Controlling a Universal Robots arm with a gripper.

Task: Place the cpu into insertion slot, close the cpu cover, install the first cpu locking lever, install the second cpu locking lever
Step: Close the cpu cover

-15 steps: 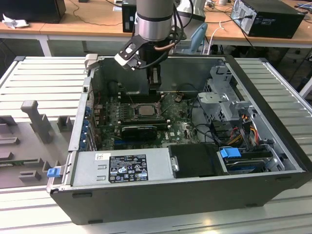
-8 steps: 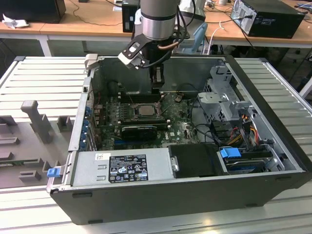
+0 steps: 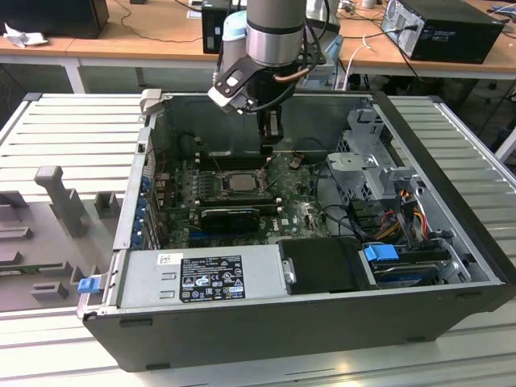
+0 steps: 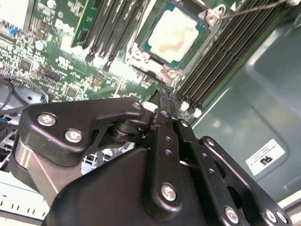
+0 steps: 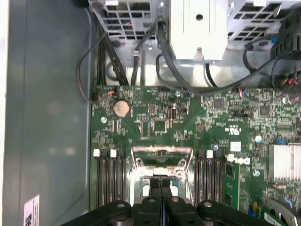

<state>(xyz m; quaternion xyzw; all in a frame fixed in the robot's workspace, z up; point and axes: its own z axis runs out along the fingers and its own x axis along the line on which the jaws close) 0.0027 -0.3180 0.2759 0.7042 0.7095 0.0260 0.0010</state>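
The cpu (image 3: 239,182) (image 4: 173,35) lies flat in the insertion slot (image 4: 143,59) on the green board, its pale metal top showing. The silvery cpu cover (image 4: 212,13) (image 5: 162,150) appears to lie down around the chip as a frame. A thin wire lever (image 4: 254,7) runs off from the socket's corner. My gripper (image 3: 271,151) (image 4: 164,94) (image 5: 161,181) hangs just over the socket's edge towards the case's back wall. Its fingers are pressed together, and I see nothing between them.
Black memory slots (image 5: 110,181) (image 5: 211,179) flank the socket. A long black card (image 3: 230,216) lies in front of it, then the power supply (image 3: 201,278). The drive cage (image 3: 371,161) and cables (image 3: 339,214) fill the exterior view's right. A coin battery (image 5: 122,108) sits on the board.
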